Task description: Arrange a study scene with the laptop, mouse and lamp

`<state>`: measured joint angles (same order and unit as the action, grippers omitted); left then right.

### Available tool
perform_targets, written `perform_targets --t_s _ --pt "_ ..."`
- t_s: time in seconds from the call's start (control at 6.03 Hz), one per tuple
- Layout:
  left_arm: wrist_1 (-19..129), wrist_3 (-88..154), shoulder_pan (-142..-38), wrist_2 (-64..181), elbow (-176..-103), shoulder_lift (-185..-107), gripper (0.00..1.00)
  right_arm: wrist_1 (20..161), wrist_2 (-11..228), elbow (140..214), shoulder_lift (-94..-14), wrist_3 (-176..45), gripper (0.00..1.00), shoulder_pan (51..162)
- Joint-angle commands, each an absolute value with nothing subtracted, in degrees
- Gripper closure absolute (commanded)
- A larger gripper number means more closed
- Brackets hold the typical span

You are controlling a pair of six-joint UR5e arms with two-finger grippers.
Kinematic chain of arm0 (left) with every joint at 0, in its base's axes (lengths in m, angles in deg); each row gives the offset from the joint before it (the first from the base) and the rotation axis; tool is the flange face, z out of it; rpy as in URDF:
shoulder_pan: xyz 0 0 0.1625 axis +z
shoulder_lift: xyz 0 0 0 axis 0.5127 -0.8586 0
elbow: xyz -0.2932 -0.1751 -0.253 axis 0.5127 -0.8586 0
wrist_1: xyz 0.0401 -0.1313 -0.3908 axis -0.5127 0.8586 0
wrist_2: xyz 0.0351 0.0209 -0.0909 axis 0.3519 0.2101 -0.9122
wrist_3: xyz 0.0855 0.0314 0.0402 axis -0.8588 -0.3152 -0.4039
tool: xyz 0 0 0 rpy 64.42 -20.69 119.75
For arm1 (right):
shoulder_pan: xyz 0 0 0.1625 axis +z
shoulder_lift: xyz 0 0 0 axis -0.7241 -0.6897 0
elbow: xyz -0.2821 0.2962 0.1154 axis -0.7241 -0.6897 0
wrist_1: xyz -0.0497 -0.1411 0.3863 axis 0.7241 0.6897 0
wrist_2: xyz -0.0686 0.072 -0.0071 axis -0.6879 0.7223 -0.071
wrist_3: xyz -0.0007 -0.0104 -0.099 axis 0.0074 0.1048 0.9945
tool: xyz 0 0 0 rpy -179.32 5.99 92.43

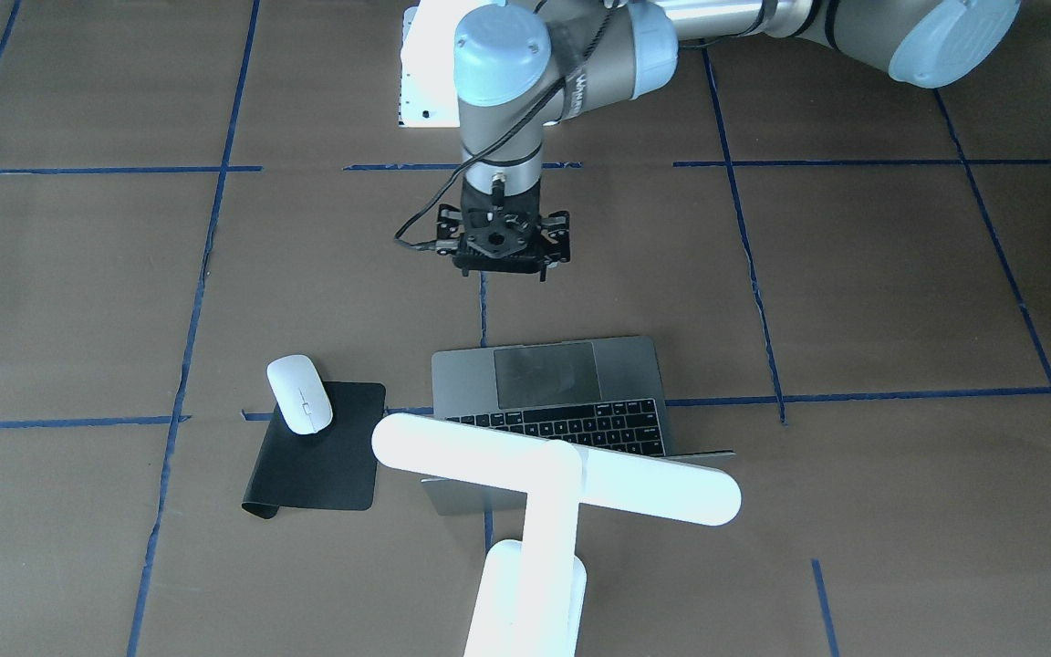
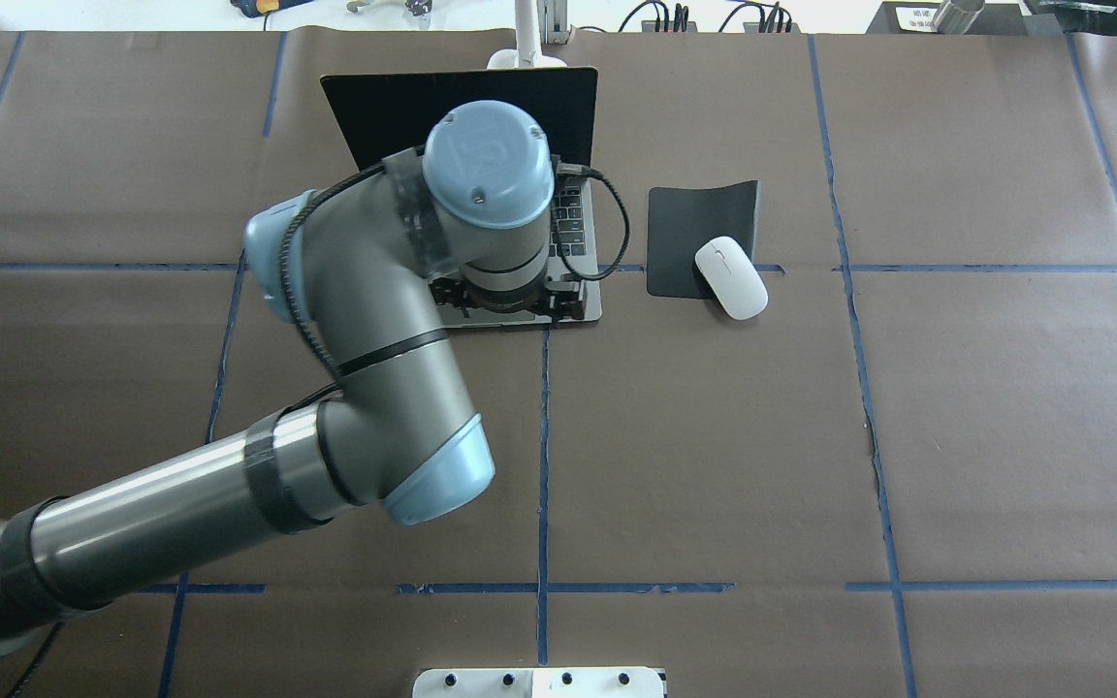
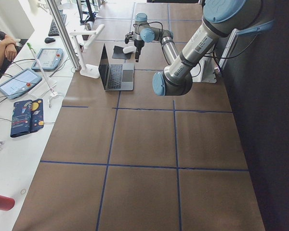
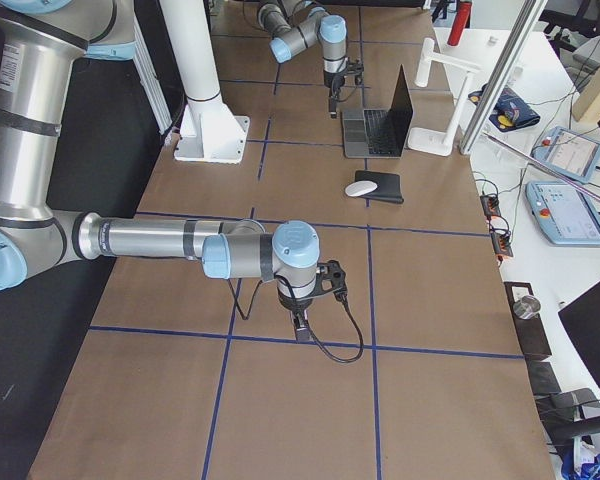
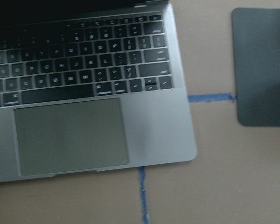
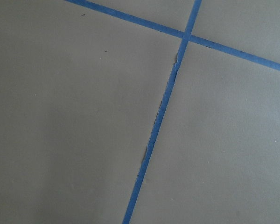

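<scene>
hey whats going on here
The study setup looks nearly laid out: the laptop sits open, the mouse rests half on a black mat beside it, and the lamp stands behind the screen. The left end effector hovers over the laptop's front edge, holding nothing. The right end effector hangs over the table elsewhere.

Bare bench stretches wide on the robot's side of the laptop. The left arm hangs over its front edge; the upright lid and the lamp just behind block the far side. A narrow bare strip separates laptop from mat, whose near edge carries the mouse.
</scene>
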<state>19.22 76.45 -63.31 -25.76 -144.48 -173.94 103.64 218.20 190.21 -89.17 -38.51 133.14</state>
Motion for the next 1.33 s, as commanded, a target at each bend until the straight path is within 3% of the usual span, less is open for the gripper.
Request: perform_targets --t_s 0.0,0.33,0.66,1.16 --pt "17.31 69.89 -65.37 -27.16 -155.84 -163.23 0.0 109.38 218.18 190.3 -87.35 -43.02 0.02 133.14" --pt "16.88 64.08 -69.67 -30.5 -165.76 -151.48 0.0 109.14 218.26 189.96 -87.35 -43.76 0.0 133.14" --pt "17.14 53.13 -77.38 -36.54 -171.24 -140.74 0.0 109.05 218.18 189.87 -87.35 -43.76 0.0 133.14" --pt "17.14 29.16 -96.25 -46.12 -172.23 -127.37 0.0 109.05 218.26 189.95 -87.43 -43.68 0.0 133.14"
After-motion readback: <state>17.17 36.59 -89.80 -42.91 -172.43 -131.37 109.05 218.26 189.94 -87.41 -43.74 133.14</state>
